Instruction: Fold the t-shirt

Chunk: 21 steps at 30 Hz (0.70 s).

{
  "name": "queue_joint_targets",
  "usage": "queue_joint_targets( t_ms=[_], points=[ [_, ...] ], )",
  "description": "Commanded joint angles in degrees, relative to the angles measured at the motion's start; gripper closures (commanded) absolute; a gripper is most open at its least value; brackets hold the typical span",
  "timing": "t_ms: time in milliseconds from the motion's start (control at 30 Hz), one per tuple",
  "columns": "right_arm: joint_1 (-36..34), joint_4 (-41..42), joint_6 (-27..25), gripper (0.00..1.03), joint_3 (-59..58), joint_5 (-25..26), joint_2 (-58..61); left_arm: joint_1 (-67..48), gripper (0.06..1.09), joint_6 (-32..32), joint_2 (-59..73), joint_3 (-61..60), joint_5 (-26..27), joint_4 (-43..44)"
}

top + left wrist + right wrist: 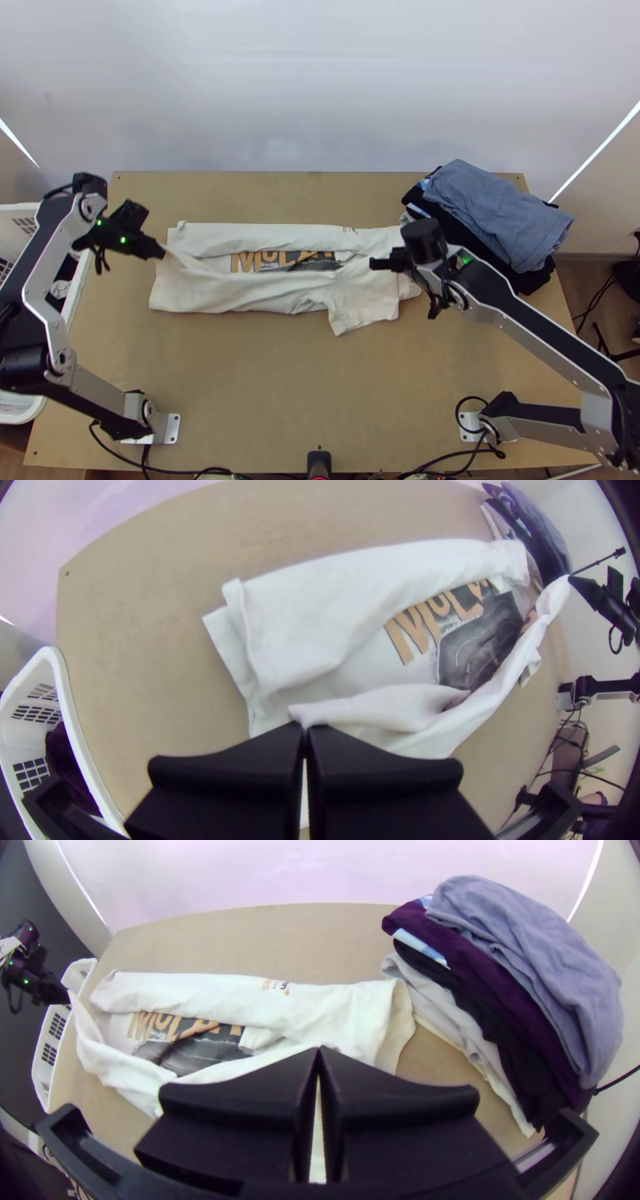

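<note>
The white t-shirt (240, 292) lies lengthwise across the table, its far edge folded inward and its near side drawn up in a band, part of the dark and orange print showing between. At its left end my left gripper (163, 253) is shut on a raised corner; in the left wrist view the left gripper (304, 728) has its fingers together on the cloth. My right gripper (373, 264) is over the shirt's right part, and in the right wrist view the right gripper (319, 1052) is shut and empty above the cloth. A short sleeve flap (360, 314) sticks out toward the near side.
A pile of folded clothes, grey-blue on top (500, 212), lies at the table's far right. A white basket (73, 727) with dark cloth in it stands beyond the left edge. Bare wood (264, 384) stretches in front of the shirt.
</note>
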Motion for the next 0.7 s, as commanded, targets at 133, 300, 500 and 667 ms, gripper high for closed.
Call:
queue_joint_targets(
  t_ms=[133,300,500,667],
  points=[
    [-4.19,3.50,-2.92,1.00,4.89,0.01,7.54,-1.94,1.05,-8.80,11.07,17.41,-0.97,-2.55],
    [-4.45,5.35,-3.19,1.00,6.91,0.36,10.53,-1.85,1.05,-11.35,13.53,20.83,-1.41,-3.60],
    [-4.62,7.37,-3.10,1.00,10.51,0.80,15.10,-1.85,1.05,-11.52,14.14,21.10,-1.67,-3.60],
    [-4.71,9.92,-3.01,1.00,12.88,3.35,19.58,-1.85,1.05,-13.45,15.46,21.89,-2.37,-3.60]
  ],
)
